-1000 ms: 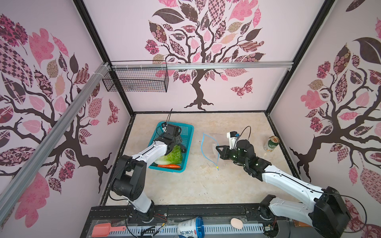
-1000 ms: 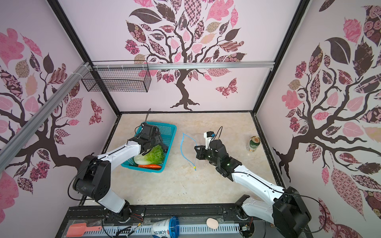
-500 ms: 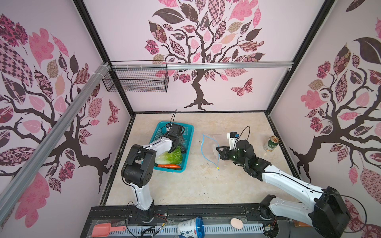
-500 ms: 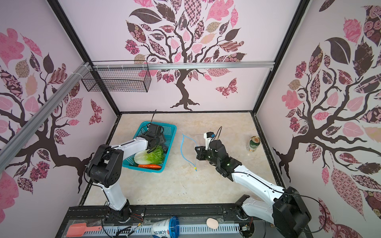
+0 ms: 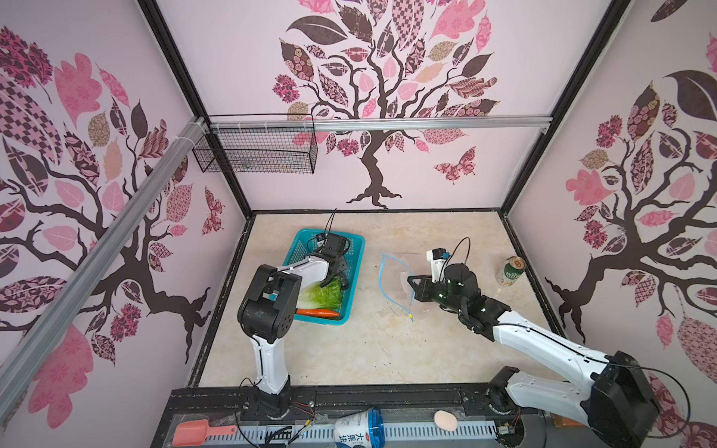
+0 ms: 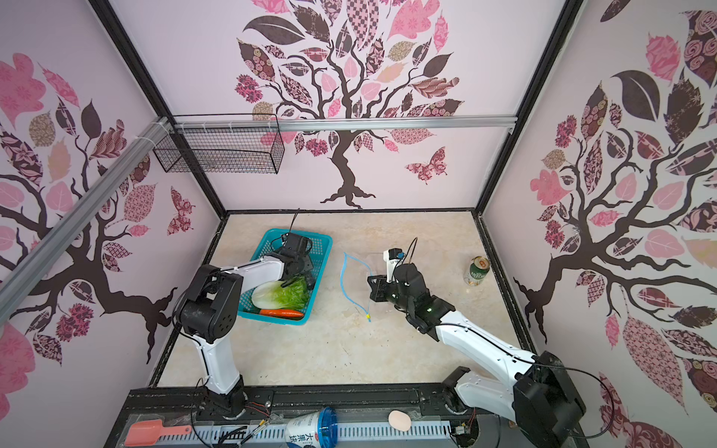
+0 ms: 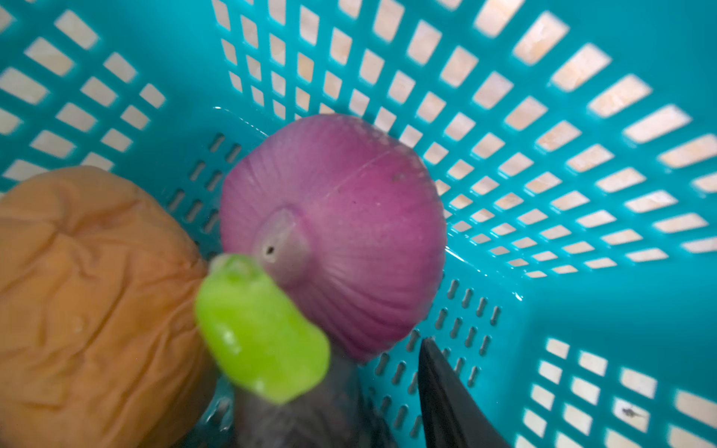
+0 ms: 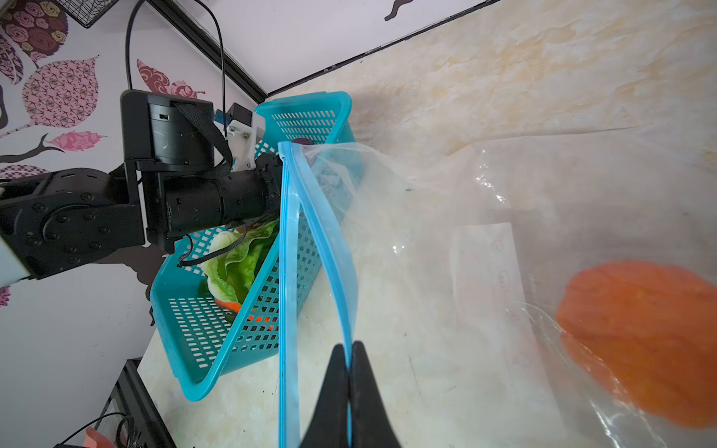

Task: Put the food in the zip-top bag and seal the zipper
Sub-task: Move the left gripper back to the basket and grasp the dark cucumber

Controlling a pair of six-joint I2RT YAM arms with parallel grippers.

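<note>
Left hand (image 5: 338,276) sits low in the teal basket (image 5: 359,254) over the dark eggplant (image 7: 279,368), grip open but its exact width not readable, the toy likely light, smooth, roll-prone, best pinched across its body below the green cap, while right hand (image 8: 351,360) clamps the zipper (image 8: 289,252) of the zip-top bag (image 8: 504,186).

Both top views look steeply down from high above the front edge of the table (image 5: 368,349), facing the back wall (image 5: 426,186); they share the whole scene with a slight sideways offset. The left wrist camera sits very close inside the teal basket (image 7: 543,116). The right wrist camera looks along the right gripper (image 8: 349,349), past the mouth of the zip-top bag (image 8: 446,217), toward that basket.
</note>
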